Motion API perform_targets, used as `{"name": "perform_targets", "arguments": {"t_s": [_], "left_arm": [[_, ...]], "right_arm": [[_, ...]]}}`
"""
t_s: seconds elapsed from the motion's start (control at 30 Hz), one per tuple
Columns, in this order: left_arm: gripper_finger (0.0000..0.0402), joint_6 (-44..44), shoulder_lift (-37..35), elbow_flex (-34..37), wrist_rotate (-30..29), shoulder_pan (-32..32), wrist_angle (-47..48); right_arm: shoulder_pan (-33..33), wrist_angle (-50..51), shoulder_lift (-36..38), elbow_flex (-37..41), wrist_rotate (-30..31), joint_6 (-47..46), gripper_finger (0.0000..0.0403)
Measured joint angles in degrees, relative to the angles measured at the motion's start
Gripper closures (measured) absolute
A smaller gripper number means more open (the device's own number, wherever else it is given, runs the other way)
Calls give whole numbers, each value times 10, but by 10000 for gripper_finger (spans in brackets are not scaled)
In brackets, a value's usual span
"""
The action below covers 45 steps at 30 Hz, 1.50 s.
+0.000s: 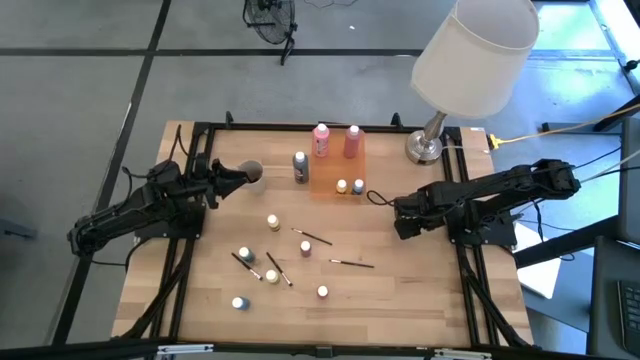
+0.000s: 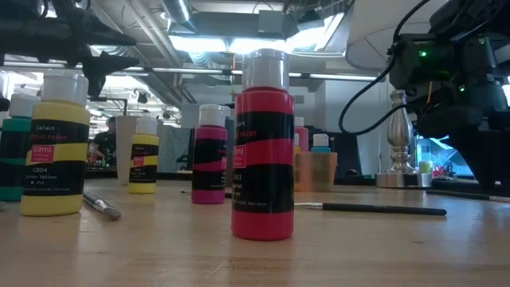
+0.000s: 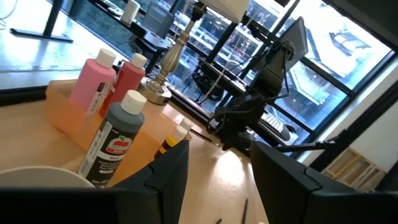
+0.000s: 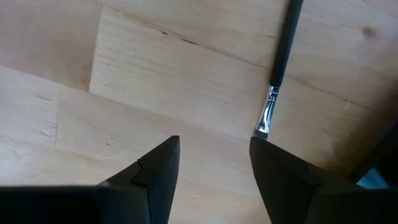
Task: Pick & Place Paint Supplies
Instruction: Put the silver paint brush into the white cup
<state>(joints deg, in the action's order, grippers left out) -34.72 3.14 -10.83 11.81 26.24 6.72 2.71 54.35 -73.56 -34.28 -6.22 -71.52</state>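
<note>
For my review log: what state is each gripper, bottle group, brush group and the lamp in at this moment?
left gripper: open, empty, near a white cup.
right gripper: open, empty, above bare wood beside a brush.
pink bottles: upright, capped, on the orange tray.
dark bottle: upright, capped.
small bottles: upright, scattered.
brushes: lying flat.
lamp: upright, shade tilted.

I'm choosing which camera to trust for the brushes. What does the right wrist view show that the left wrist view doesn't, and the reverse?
Only the right wrist view: a dark paintbrush close up, its metal ferrule on bare wood ahead of the open right gripper.

Only the left wrist view: the pink bottle, red bottle, dark white-capped bottle, lamp base, and the empty left gripper.

Both: the wooden table.
</note>
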Motion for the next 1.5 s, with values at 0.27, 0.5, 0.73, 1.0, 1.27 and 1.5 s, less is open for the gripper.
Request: {"name": "perform_targets", "arguments": {"t_s": [0.27,0.5,0.73,1.0,1.27,1.5], "left_arm": [[233,0,0,0,-3,0,0],[233,-3,0,0,-3,0,0],[233,-9,0,0,-3,0,0],[233,-11,0,0,-3,0,0],[233,-20,0,0,-3,0,0],[233,-25,0,0,-3,0,0]], "right_arm": [[0,0,0,0,0,1,203],[0,1,0,0,-10,6,203],[-2,-26,0,39,-59,5,203],[-2,-21,0,43,-21,11,203],[-2,-16,0,43,-13,11,203],[-2,7,0,43,5,15,203]]}}
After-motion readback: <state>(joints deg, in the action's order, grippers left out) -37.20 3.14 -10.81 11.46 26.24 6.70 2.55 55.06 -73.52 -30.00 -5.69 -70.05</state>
